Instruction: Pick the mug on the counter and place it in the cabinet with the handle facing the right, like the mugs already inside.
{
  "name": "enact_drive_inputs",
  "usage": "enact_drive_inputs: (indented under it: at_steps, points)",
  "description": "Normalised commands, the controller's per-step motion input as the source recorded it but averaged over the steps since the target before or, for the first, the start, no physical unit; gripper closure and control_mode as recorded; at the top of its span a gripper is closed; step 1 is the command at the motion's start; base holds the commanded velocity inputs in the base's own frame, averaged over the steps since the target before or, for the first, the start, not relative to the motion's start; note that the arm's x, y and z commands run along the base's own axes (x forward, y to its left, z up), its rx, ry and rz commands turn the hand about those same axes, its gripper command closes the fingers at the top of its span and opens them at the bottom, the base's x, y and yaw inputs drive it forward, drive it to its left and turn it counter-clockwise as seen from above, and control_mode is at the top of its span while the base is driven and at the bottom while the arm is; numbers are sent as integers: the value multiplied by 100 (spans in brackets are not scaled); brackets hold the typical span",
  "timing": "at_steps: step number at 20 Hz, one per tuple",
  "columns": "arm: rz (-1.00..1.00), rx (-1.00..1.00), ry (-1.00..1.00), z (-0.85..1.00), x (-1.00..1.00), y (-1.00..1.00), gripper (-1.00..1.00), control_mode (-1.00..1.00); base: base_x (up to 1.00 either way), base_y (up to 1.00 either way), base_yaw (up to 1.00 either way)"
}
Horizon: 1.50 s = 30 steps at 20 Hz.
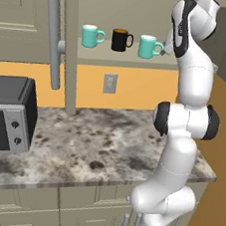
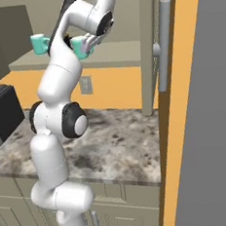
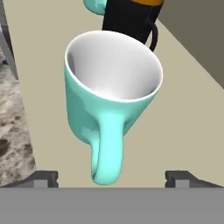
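On cabinet shelf (image 1: 116, 59) | mug (image 1: 150, 47) right of black mug (image 1: 121, 40) | gripper (image 3: 112, 177) spread

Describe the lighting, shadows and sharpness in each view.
Left base view: flat, even light, soft grain; the counter carries no clear arm shadow. Right base view: a dim grey panel fills the right side. Hand view: the mug is sharp, shaded grey inside its white bowl, stretched by closeness between the open pincer tips.

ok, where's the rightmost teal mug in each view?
Left base view: mug on the cabinet shelf, upper middle, right of the black mug.
Right base view: mug at upper left, partly behind the arm.
Hand view: mug at centre, handle toward the camera.
Shared landmark: the black mug.
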Motion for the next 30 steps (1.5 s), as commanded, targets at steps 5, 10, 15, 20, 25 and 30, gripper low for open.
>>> enact_drive_inputs:
  at_steps: [5,10,15,20,25,30]
  points:
    - [18,0,-14,0,-33,-28,-100,-100,0,0,0]
    - [14,2,-20,-39,-100,17,-100,-100,0,0,0]
    - [7,4,-18,-60,-100,44,-100,-100,0,0,0]
    - [9,10,-2,-56,-100,57,-100,-100,0,0,0]
    - [7,11,0,-48,-100,68,-100,-100,0,0,0]
    - [2,-2,-7,-33,-100,96,-100,-100,0,0,0]
